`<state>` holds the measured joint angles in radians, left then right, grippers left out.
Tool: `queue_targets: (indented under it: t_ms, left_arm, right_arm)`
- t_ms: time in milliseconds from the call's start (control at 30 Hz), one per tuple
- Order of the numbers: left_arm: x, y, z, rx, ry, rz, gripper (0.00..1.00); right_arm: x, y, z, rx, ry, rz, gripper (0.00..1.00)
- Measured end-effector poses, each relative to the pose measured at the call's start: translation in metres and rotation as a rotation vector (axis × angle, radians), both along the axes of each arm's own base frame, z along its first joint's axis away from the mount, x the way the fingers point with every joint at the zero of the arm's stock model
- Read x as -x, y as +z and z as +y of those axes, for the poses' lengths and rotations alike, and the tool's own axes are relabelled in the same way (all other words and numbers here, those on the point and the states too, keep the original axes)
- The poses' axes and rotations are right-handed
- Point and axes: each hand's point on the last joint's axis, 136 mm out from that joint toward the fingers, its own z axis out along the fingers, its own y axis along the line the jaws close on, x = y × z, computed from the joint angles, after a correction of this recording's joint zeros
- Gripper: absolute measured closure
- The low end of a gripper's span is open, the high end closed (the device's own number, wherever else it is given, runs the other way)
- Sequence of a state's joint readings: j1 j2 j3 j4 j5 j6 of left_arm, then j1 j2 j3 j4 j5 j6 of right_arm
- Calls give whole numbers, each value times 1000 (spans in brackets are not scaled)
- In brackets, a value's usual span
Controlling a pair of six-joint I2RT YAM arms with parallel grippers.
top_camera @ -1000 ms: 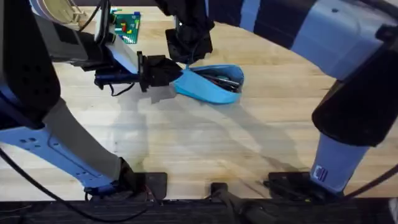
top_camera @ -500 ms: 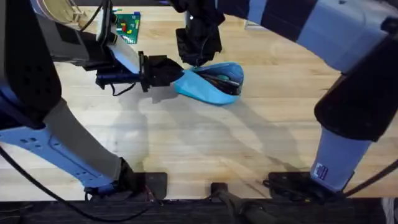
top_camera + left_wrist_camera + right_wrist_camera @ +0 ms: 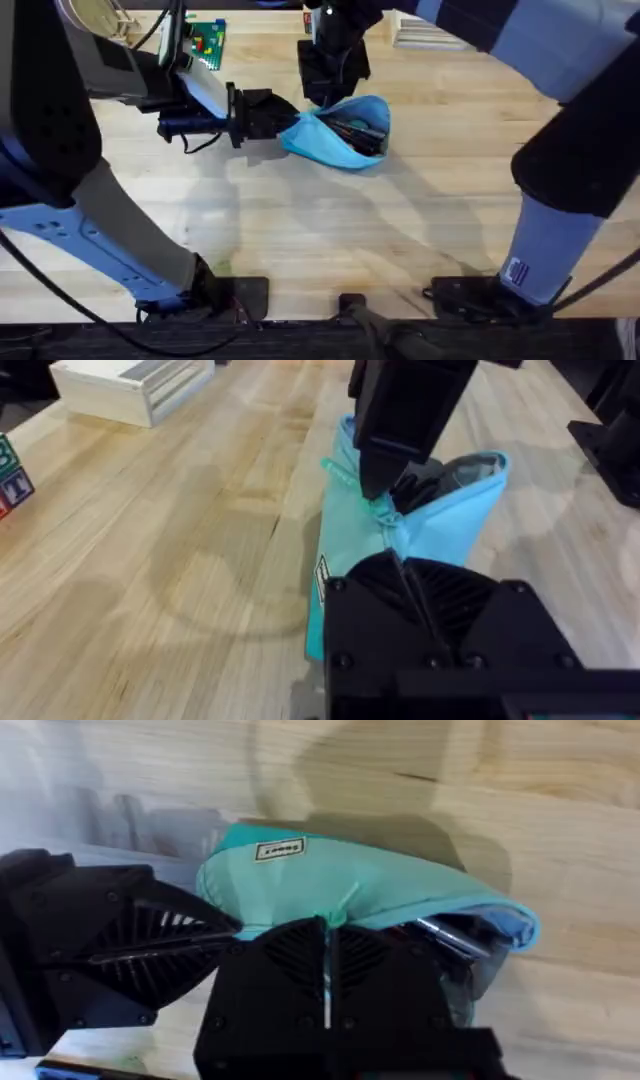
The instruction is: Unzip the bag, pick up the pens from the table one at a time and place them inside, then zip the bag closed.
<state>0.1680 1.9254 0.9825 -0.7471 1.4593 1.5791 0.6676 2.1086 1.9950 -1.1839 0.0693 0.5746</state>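
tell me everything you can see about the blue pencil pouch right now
The pouch is light blue soft fabric, lying on the wooden table with its mouth open and pens showing inside. A small white label is sewn near one end. The left gripper is shut on that end, lifting and creasing it. The right gripper pinches the teal zipper pull.

A robotics lab: a pale wooden bench (image 3: 330,230) carries two arms bolted at its near edge, trailing cables, a green toy-brick plate (image 3: 205,42) and a white slotted tray (image 3: 130,385).
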Motion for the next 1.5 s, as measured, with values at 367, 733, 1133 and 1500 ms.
queue_targets:
  t_ms: [367,733,1133,1500]
  left_arm:
    - [-2,0,8,0,24,7,959]
    - [-2,0,7,1,23,8,960]
    - [-2,0,7,1,23,8,961]
    - [-2,0,7,0,23,7,960]
  right_arm:
    - [-37,4,-111,257,-172,-38,969]
    - [-42,7,-132,315,-200,-54,968]
    - [-42,7,-132,317,-198,-54,968]
    - [-42,7,-132,317,-198,-54,969]
